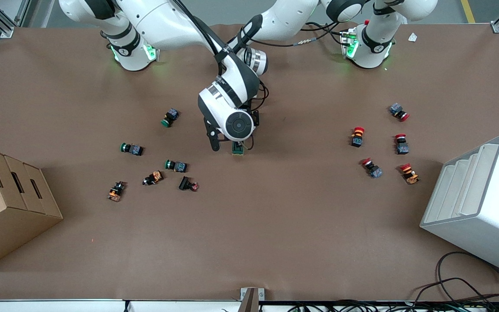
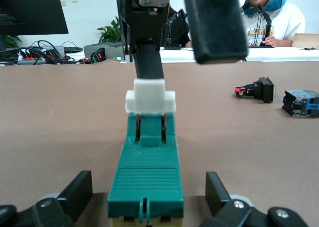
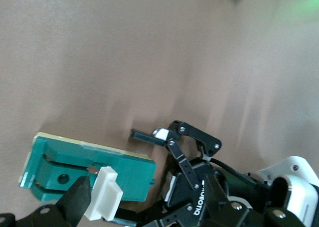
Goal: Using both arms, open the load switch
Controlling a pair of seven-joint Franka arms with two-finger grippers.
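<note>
- The right gripper (image 1: 228, 145) is hanging over the load switch (image 1: 238, 150) with its fingers spread apart. One finger (image 2: 149, 62) is resting against the white toggle (image 2: 150, 99), and the other is standing off to the side, gripping nothing.
- The load switch is lying flat on the table (image 1: 275, 225), beneath the right arm's wrist. Its long axis is running straight away from the left gripper (image 2: 149, 189), with the toggle at the end away from it.
- The left gripper is sitting low at the switch's plain end, its fingers (image 2: 79, 189) wide and straddling the green body without touching. It probably needs to close to brace the body while the right finger levers the toggle.
</note>
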